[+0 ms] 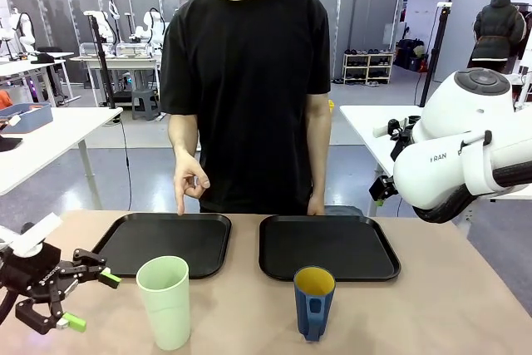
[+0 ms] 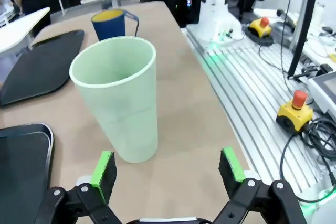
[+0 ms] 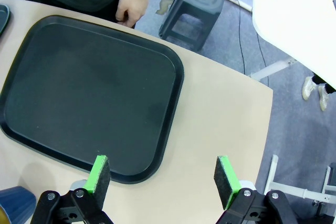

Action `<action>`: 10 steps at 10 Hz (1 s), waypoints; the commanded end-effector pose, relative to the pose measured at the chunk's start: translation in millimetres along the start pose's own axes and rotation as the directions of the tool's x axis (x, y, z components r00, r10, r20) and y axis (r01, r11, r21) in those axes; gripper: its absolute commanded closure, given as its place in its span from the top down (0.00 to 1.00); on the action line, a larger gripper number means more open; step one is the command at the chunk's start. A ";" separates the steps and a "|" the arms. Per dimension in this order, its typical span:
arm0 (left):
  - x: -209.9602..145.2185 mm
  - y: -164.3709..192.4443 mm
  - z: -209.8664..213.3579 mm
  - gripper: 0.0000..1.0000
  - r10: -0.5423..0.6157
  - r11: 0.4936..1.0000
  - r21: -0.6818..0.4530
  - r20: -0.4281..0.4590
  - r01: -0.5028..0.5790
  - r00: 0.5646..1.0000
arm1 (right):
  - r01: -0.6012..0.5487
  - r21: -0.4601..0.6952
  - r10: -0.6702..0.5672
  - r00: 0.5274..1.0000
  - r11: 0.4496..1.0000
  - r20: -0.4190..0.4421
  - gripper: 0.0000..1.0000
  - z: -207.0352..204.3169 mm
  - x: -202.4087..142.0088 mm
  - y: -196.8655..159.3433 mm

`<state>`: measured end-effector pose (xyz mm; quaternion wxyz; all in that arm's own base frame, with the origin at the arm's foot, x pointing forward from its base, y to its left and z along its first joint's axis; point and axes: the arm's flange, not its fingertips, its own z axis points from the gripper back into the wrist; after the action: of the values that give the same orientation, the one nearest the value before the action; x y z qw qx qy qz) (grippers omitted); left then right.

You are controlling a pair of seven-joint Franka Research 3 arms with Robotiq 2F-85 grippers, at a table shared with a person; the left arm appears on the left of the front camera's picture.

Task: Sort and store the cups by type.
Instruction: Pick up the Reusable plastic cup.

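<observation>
A tall pale green tumbler (image 1: 165, 301) stands on the table in front of the left black tray (image 1: 166, 243). A shorter dark blue cup (image 1: 313, 301) with a yellow inside stands at the near edge of the right black tray (image 1: 332, 243). My left gripper (image 1: 91, 300) hangs open just left of the tumbler. In the left wrist view the tumbler (image 2: 118, 98) stands upright a little beyond the open left gripper (image 2: 168, 169), with the blue cup (image 2: 110, 22) farther off. My right gripper (image 3: 163, 177) is open, high over the right tray's (image 3: 84, 93) corner; the blue cup's edge (image 3: 13, 203) shows at the lower left.
A person stands at the far side, one hand (image 1: 191, 184) pointing down over the left tray, the other hand (image 3: 134, 3) resting by the right tray's far edge. The right arm's white body (image 1: 465, 155) hangs at the right. A grey stool (image 3: 191, 6) stands beyond the table.
</observation>
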<state>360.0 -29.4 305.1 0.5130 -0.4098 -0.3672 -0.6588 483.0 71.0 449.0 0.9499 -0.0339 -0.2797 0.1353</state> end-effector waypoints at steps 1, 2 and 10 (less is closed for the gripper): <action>-10.8 8.6 -1.5 1.00 -0.014 0.999 0.040 0.093 0.010 0.996 | 0.001 -0.002 -0.001 1.000 1.000 -0.001 1.00 -0.9 0.4 -1.1; -15.5 10.8 -1.4 1.00 0.002 0.998 0.069 0.101 -0.009 0.995 | 0.001 -0.002 -0.001 1.000 1.000 -0.001 1.00 -0.9 0.4 -1.1; -22.5 16.1 -5.0 1.00 0.038 0.997 0.063 0.091 -0.043 0.995 | 0.001 -0.002 -0.001 1.000 1.000 -0.001 1.00 -0.9 0.4 -1.1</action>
<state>370.9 -27.2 290.1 0.5276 -0.4211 -0.4026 -0.6182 483.0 70.9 449.0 0.9499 -0.0339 -0.2797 0.1352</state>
